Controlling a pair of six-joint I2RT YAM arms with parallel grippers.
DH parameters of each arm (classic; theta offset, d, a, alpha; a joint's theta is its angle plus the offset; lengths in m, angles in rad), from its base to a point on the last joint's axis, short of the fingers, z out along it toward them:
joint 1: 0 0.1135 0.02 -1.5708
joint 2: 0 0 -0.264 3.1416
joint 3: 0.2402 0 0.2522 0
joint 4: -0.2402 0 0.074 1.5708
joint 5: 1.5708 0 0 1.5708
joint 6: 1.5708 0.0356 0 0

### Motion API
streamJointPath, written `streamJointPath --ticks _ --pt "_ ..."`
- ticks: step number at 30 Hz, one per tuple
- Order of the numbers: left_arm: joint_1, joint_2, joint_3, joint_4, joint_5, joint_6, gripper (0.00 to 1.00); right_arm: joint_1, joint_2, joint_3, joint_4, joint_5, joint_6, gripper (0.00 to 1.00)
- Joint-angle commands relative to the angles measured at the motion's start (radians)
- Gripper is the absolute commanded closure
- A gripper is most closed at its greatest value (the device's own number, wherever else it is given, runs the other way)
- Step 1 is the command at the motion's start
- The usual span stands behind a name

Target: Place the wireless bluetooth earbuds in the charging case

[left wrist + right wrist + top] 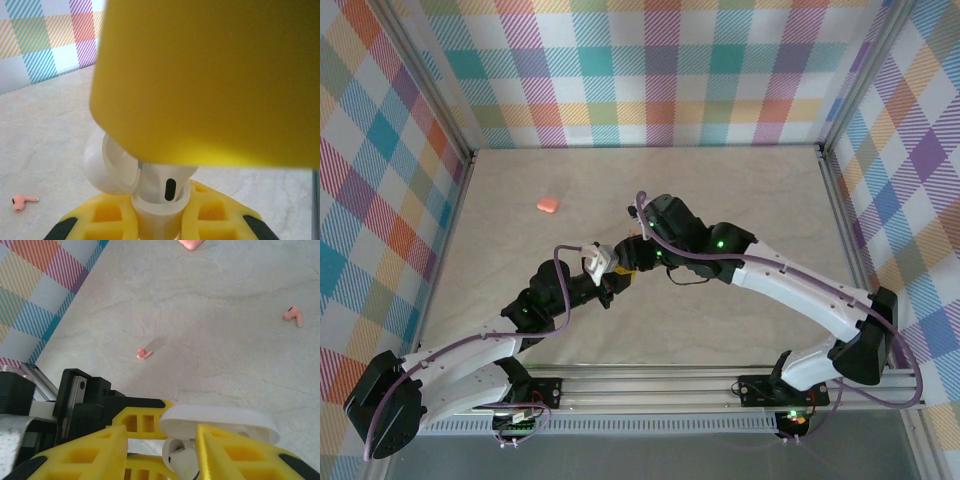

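Note:
My left gripper (157, 222) is shut on the base of a white charging case (156, 212), which it holds up with the lid (107, 167) swung open. A white earbud (167, 182) stands in the case's well, its dark slot facing the left wrist camera. My right gripper (162, 450) hovers just over the case, jaws apart; the white earbud (185, 466) lies close against its right-hand finger (235, 452). In the top view the two grippers, left (610, 270) and right (632, 252), meet at mid-table. Two salmon-pink earbuds (144, 354) (292, 315) lie loose on the table.
A pink case (548, 205) lies on the beige table to the far left of the grippers. Plaid walls close in the back and both sides. A metal rail (650, 385) runs along the near edge by the arm bases.

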Motion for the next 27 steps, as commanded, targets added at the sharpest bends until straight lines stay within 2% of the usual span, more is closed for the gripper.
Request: streamJointPath --ticks 1,4,7,13,19,27 --pt "-0.007 0.003 -0.003 0.049 0.022 -0.027 1.00 0.004 -0.044 0.030 0.024 0.009 -0.017 0.59" --pt "-0.007 0.003 0.000 0.046 0.028 -0.045 1.00 -0.013 -0.075 0.028 0.010 0.022 -0.024 0.63" --pt "-0.008 0.000 0.011 0.027 0.046 -0.061 1.00 -0.033 -0.125 0.001 0.009 0.010 -0.027 0.73" --pt "-0.005 -0.003 0.030 0.018 0.085 -0.105 1.00 -0.042 -0.228 -0.124 0.080 -0.106 -0.016 0.85" --pt "-0.006 0.009 0.052 0.024 0.119 -0.126 1.00 -0.042 -0.225 -0.209 0.129 -0.227 0.014 0.87" --pt "-0.006 0.003 0.057 0.022 0.126 -0.136 1.00 -0.042 -0.167 -0.208 0.126 -0.231 -0.001 0.88"
